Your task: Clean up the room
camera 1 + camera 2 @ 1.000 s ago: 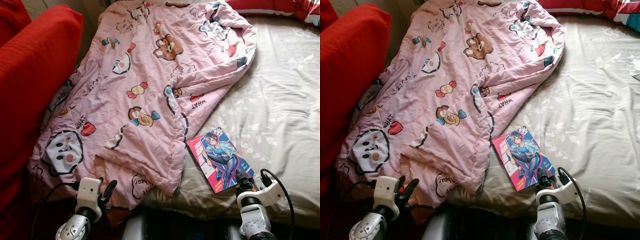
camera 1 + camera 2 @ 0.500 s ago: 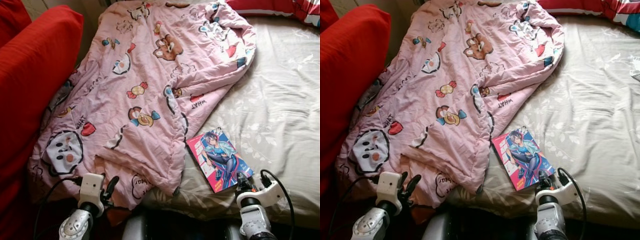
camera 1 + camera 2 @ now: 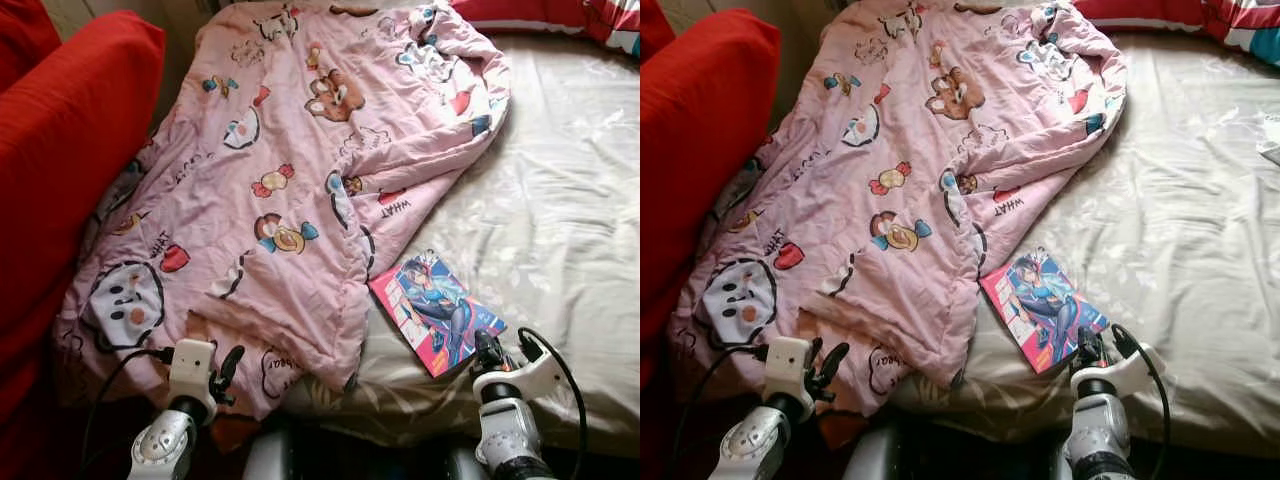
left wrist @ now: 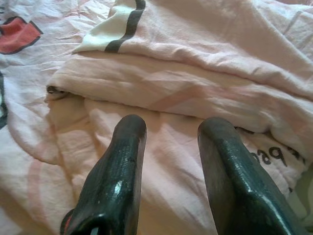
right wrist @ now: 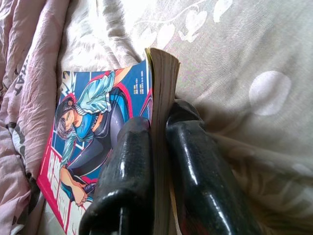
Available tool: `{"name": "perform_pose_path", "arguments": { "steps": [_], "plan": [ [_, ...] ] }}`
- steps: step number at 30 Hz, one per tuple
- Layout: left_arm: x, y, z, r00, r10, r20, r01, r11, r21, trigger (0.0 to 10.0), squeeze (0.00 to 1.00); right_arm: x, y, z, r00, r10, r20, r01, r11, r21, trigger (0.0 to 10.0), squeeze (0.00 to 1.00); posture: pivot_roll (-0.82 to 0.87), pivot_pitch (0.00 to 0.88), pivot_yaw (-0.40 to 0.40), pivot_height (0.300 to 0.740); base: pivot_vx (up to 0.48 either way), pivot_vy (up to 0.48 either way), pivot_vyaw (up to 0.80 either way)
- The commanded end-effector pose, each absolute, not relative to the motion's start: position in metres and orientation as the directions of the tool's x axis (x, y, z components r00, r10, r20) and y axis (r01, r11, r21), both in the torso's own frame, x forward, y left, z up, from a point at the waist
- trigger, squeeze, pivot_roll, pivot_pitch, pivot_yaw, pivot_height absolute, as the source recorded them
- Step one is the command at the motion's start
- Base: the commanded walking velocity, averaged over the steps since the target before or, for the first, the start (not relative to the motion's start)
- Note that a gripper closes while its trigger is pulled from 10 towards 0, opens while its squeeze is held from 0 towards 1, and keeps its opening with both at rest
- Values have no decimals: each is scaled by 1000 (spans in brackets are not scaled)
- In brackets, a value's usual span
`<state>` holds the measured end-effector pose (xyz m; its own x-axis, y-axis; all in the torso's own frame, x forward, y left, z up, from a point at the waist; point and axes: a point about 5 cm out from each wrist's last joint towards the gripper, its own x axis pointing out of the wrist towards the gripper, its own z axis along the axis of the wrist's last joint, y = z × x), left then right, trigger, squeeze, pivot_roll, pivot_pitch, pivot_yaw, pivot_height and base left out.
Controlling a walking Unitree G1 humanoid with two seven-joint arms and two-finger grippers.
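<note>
The right gripper (image 5: 151, 147) is clamped on the near corner of the comic (image 3: 433, 312), one finger on the cover and the other under the pages, so the book is pinched by its edge, which is raised a little off the sheet (image 3: 560, 220), lower right of centre in the head view. Taking it by the corner nearest the bed's edge makes sense to me: that is the part the arm can reach, and the soft sheet lets a finger slip underneath. The comic sits just beside the folded edge of the pink quilt (image 3: 290, 190), which is spread in rumpled folds across the left and middle of the frame, up to the red cushion (image 3: 70, 140) at far left. The left gripper (image 4: 168, 161) hovers low at the bottom left, fingers apart, pointed at the quilt's folded hem but gripping nothing; it looks to be waiting its turn. I'd judge the comic is the first thing being tidied, with the quilt left to straighten afterwards. A thin grip on one corner could let the book swing or slip when lifted.
</note>
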<state>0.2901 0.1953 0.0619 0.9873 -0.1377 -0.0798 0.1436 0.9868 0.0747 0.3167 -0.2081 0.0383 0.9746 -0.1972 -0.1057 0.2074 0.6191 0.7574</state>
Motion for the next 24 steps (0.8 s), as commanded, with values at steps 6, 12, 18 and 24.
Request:
{"name": "perform_pose_path", "arguments": {
  "steps": [6,12,18,24],
  "plan": [
    [282,199,48,986,-114,-119,123,990,73,10000,0,287,-193,8,969,-177,-174,247,616,748,0,0,50,263,93,616,0,0,0],
    [280,199,45,987,-109,-118,118,990,72,10000,0,269,-190,-6,952,-220,-213,305,609,732,0,0,37,251,80,616,0,0,0],
    [280,197,43,987,-109,-119,118,991,70,10000,0,262,-186,-17,930,-218,-297,369,562,740,0,0,37,243,75,616,0,0,0],
    [281,196,43,987,-109,-115,118,990,73,10000,0,265,-190,-20,905,-222,-363,424,521,740,10000,337,40,252,74,616,0,0,0]
  ]
}}
